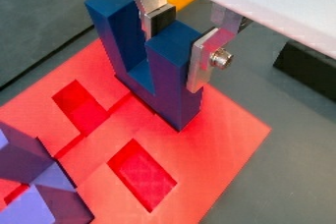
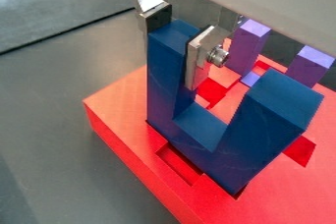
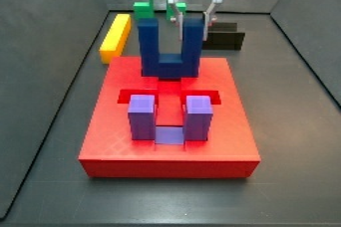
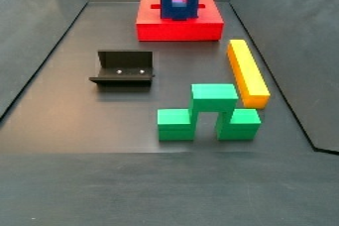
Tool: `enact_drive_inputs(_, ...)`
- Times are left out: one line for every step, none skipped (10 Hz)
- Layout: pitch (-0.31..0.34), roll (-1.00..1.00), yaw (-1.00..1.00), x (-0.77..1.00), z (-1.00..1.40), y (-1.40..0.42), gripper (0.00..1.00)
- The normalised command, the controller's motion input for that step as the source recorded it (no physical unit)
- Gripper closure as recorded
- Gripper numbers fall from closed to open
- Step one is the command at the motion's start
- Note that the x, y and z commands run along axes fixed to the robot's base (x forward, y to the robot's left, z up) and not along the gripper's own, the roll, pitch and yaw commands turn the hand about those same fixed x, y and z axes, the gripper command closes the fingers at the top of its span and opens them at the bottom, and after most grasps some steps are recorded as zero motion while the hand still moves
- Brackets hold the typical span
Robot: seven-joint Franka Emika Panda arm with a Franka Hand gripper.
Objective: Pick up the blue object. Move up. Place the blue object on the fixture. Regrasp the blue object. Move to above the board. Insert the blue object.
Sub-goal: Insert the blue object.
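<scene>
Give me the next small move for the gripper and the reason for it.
Probably a short straight descent. The gripper holds the blue object by one prong, bridge down, at the red board; in both wrist views its base meets the surface near the open slots, apparently not yet fully seated.

Gripper (image 1: 174, 33) fingers (image 1: 203, 56) are brushed silver metal with dark matt pads. Between them, the blue object (image 2: 217, 110) looks like smooth matt plastic. Just under it, the red board (image 1: 223, 159) shows a fine ribbed, faintly glossy plastic surface.

The tool (image 3: 177, 12) is cut off above; its grip on the blue object (image 3: 170, 47) is visible.
</scene>
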Motion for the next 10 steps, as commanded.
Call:
enact_drive_inputs(0.007, 0.02, 0.0, 0.19, -0.13, 0.0, 1.0)
enact_drive_inputs(0.0, 0.03, 0.0, 0.13, -0.17, 0.0, 1.0)
enact_drive_inputs(0.0, 0.04, -0.01, 0.11, -0.26, 0.0, 1.0)
enact_drive_inputs(-0.014, 0.06, -0.01, 0.0, -0.48, 0.0, 1.0)
enact_drive_inputs(-0.004, 0.08, 0.0, 0.0, -0.68, 0.0, 1.0)
enact_drive_inputs(0.0, 0.09, 0.0, 0.01, -0.73, 0.0, 1.0)
enact_drive_inputs(0.0, 0.1, 0.0, 0.06, -0.72, -0.01, 1.0)
enact_drive_inputs(0.0, 0.03, 0.0, 0.0, -0.56, -0.08, 1.0)
enact_drive_inputs(0.1, -0.1, 0.0, -0.02, -0.35, -0.03, 1.0)
enact_drive_inputs(0.033, 0.0, -0.03, -0.11, -0.35, -0.26, 1.0)
